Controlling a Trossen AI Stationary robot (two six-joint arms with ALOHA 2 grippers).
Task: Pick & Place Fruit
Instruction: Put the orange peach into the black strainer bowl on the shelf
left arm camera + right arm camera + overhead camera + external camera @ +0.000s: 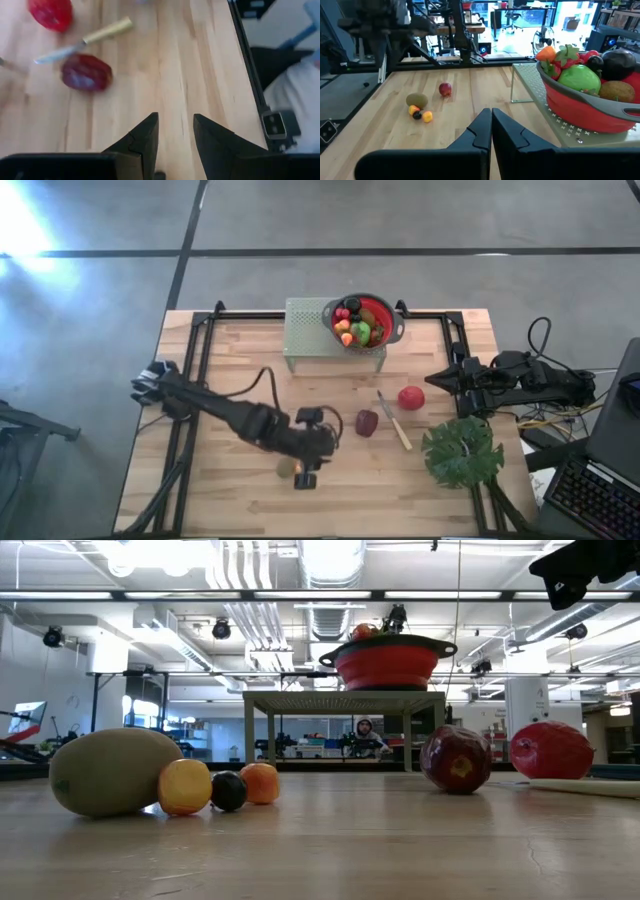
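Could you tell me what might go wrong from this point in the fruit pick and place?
The left gripper, open and empty, hangs by the kiwi and small round fruits; a nudge could send the dark berry rolling. The knife lies close beside the maroon fruit and could snag a grasp. The bowl already looks heaped, so added fruit may spill.

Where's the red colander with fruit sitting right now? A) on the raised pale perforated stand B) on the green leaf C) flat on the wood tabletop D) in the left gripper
A: the red colander sits on the raised pale stand at the table's far edge; the low view shows it up on the stand's top, above the table.
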